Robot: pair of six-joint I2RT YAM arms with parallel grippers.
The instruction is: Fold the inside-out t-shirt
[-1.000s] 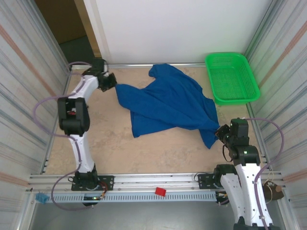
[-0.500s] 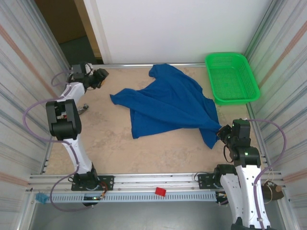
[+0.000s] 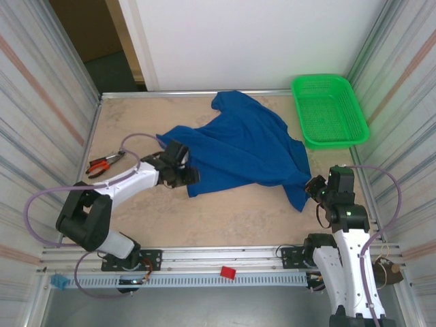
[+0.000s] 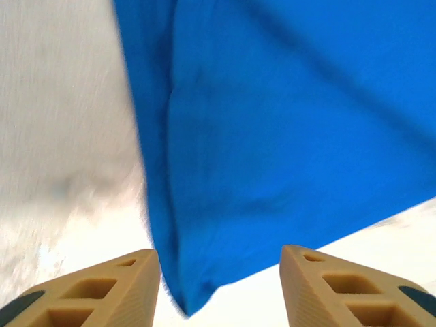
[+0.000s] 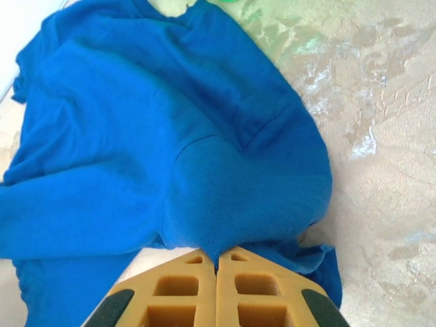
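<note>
The royal-blue t-shirt (image 3: 238,146) lies rumpled across the middle of the table, no lettering visible. My left gripper (image 3: 191,175) sits low at the shirt's near-left corner. In the left wrist view its tan fingers (image 4: 102,286) stand wide apart with that blue corner (image 4: 197,286) hanging between them, untouched. My right gripper (image 3: 312,187) is at the shirt's near-right tip. In the right wrist view its jaws (image 5: 216,259) are shut on a fold of the t-shirt (image 5: 204,177), which bulges up just ahead of them.
A green mesh basket (image 3: 330,110) stands at the back right corner. Red-handled pliers (image 3: 103,163) lie on the table at the left, near the left arm's cable. Metal side walls close in both sides.
The left arm has let go of the shirt's far-left part, swung from the back left corner down to the shirt's near-left corner, uncovering the pliers. The right gripper has held still.
</note>
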